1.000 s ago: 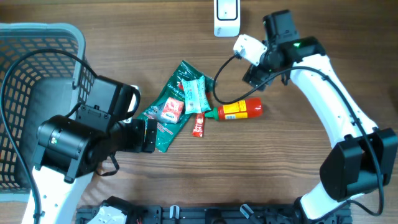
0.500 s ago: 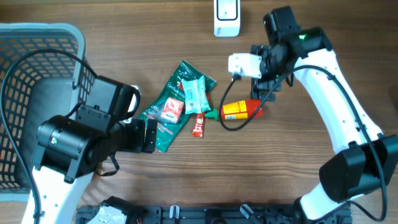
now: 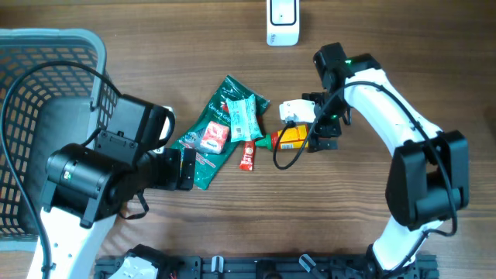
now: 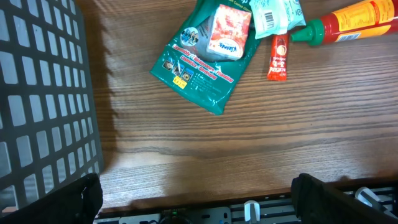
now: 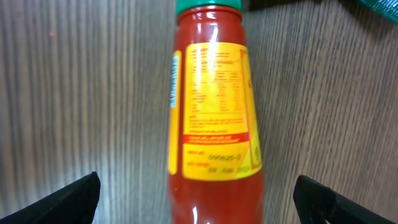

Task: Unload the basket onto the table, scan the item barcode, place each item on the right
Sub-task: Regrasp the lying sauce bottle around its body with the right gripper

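Mock shop checkout: basket, scanner.

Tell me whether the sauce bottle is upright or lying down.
Lying down: the sauce bottle rests lengthwise on the table, label facing up.

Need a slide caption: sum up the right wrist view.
Open right gripper above a red sauce bottle with yellow label, lying on the wooden table.
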Available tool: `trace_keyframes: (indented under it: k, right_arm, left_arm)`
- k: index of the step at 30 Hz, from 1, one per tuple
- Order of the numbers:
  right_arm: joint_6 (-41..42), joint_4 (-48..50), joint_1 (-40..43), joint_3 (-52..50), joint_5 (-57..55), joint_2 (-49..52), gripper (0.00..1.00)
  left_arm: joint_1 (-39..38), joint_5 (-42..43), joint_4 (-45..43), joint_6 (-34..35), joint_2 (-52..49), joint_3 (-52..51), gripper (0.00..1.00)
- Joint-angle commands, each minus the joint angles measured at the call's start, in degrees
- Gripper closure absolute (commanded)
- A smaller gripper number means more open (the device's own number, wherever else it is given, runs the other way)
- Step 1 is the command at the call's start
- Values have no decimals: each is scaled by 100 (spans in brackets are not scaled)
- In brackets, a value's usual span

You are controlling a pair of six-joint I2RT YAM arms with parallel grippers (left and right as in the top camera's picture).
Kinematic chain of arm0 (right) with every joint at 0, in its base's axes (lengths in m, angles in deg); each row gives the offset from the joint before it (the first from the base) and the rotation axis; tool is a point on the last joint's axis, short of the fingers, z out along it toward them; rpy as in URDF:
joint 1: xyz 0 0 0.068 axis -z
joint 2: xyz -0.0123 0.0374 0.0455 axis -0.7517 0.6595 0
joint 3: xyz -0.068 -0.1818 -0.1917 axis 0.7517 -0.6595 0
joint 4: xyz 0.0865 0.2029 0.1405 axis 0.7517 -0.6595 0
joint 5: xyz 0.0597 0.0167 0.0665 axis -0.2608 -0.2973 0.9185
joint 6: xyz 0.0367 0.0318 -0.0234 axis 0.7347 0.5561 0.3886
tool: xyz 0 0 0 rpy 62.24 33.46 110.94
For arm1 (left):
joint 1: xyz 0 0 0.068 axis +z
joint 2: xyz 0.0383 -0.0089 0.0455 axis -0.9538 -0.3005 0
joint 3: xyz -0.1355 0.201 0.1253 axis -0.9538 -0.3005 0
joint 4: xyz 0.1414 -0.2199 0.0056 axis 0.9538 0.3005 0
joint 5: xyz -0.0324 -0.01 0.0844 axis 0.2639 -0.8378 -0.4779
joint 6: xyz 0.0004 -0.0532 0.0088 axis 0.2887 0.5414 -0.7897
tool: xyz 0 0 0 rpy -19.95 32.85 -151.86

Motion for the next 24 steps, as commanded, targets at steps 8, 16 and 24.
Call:
trace_keyframes:
  k: [8, 16, 24]
  right_arm:
    - [-96, 214, 2, -15, -50, 879, 0]
    - [79, 293, 55, -79, 4, 1054, 12]
    - [293, 1034, 214, -710, -374, 1054, 14]
  left_arm:
    - [26, 68, -15, 55, 42, 22, 0]
    - [26, 68, -13, 55, 42, 22, 0]
    - [26, 68, -13, 55, 42, 22, 0]
